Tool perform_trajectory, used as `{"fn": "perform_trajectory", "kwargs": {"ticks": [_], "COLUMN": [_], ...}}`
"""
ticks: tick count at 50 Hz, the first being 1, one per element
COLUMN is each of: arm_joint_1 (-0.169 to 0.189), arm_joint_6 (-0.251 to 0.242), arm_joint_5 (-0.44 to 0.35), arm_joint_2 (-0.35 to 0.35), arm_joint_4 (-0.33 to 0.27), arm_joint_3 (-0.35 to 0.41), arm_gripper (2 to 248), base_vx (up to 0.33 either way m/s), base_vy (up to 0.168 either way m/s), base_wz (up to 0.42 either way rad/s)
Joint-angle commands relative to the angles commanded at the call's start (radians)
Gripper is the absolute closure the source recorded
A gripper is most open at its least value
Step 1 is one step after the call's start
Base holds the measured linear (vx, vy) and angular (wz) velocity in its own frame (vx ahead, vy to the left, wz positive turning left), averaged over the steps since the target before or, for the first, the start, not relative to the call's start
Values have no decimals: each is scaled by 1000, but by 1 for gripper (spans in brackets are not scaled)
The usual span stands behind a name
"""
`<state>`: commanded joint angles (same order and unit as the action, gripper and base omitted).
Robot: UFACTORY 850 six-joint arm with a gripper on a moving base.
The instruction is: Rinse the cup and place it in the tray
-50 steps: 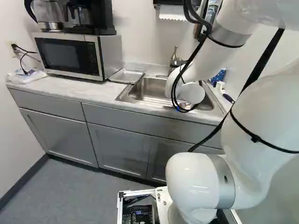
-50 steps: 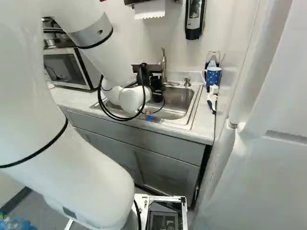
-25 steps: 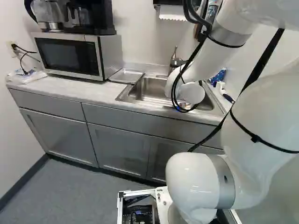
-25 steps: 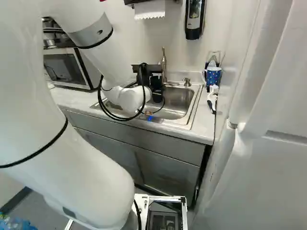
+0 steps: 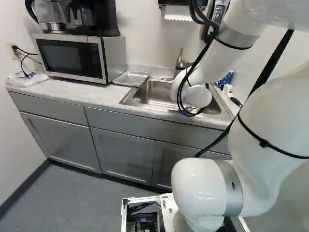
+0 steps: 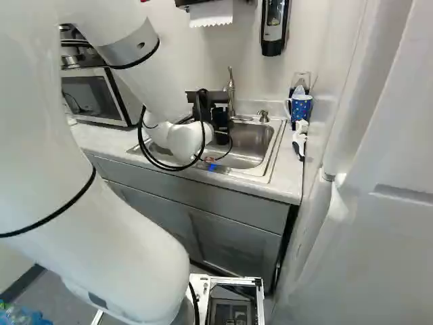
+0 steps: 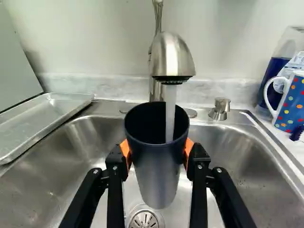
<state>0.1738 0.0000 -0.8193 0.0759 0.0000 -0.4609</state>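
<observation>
In the right base view my gripper (image 6: 220,123) is over the sink (image 6: 267,159), partly hidden by the wrist and cables. The wrist view shows the gripper (image 7: 158,154) shut on a dark, tapered cup (image 7: 156,166), one orange pad against each side. The cup is upright, mouth up, above the drain (image 7: 145,219). Water (image 7: 170,109) runs from the faucet head (image 7: 172,57) into its mouth. A shallow metal tray (image 7: 45,116) lies on the counter beside the sink; the left base view shows this tray (image 5: 130,79) next to the microwave.
A microwave (image 5: 72,58) stands beyond the tray. On the sink's other side are a dotted blue mug (image 7: 289,107), a clear and blue bottle (image 7: 278,71) and a white-and-dark brush (image 6: 300,139). A soap pump (image 7: 220,108) rises from the sink's back rim.
</observation>
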Motion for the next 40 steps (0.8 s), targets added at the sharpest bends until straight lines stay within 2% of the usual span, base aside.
{"fn": "perform_trajectory", "kwargs": {"ticks": [40], "arm_joint_1": [0], "arm_joint_6": [0], "arm_joint_5": [0], "arm_joint_2": [0], "arm_joint_4": [0], "arm_joint_3": [0], "arm_gripper": [126], "base_vx": [0], "base_vy": [0], "base_wz": [0]}}
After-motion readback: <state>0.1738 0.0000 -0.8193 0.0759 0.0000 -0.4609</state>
